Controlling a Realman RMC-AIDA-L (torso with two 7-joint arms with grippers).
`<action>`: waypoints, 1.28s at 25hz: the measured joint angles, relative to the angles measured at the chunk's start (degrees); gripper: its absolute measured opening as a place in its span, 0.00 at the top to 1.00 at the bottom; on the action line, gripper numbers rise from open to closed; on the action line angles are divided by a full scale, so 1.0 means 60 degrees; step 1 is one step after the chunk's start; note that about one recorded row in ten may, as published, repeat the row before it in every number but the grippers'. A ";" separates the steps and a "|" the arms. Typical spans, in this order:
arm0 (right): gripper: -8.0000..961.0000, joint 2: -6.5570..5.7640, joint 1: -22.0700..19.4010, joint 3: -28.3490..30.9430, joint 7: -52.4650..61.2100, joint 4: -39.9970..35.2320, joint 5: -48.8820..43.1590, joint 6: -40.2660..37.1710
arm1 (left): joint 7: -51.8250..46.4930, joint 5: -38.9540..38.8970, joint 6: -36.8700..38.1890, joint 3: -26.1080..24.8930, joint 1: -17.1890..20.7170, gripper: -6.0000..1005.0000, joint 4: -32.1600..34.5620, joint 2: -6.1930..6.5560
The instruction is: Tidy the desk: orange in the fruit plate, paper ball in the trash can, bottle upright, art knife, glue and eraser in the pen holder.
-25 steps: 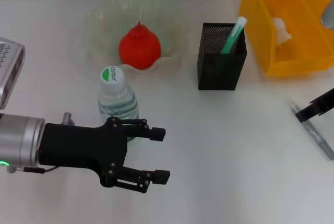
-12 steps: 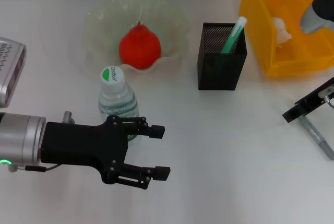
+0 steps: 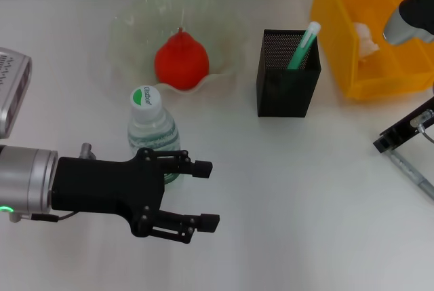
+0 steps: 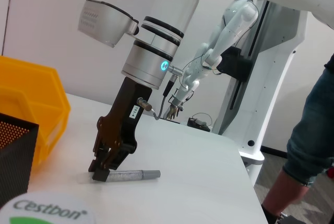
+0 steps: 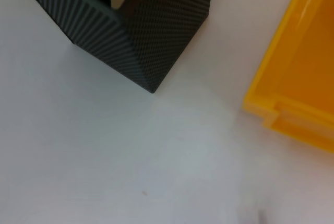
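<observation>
- One orange (image 3: 180, 61) lies inside the single fruit plate (image 3: 129, 21), a pale green scalloped bowl at the far side of the table (image 3: 285, 196).
- One bottle (image 3: 152, 130) stands upright just in front of the plate, cap up; its lower part is hidden behind the left gripper (image 3: 203, 194), and in the left wrist view only the cap top (image 4: 46, 212) shows, cut off by the frame edge.
- One pen holder (image 3: 287, 82), black mesh, stands between the plate and the trash can; a single green-and-white stick (image 3: 302, 45) leans out of it. The rest of its contents cannot be made out.
- One trash can (image 3: 380, 47), yellow, sits at the far right, cropped by the frame; one paper ball (image 3: 366, 39) rests inside it against the near wall.
- One grey art knife (image 4: 133, 174) lies flat on the table at the right edge; in the head view its near end is cut off.
- Left gripper: released, its two fingers spread wide apart and holding nothing, hovering just in front of the bottle.
- Right gripper (image 4: 100, 171): lowered onto one end of the art knife, fingertips at the table surface; whether they are clamped on the knife cannot be told. In the head view it is mostly out of frame.
- The right wrist view shows only a corner of the pen holder, the bin's rim and bare table.
</observation>
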 joint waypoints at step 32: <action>0.86 -0.0717 -0.0651 0.6466 -0.8589 0.2372 1.0399 -0.1434 | 0.0000 -0.0053 0.0003 0.0013 0.0042 0.16 0.0002 -0.0012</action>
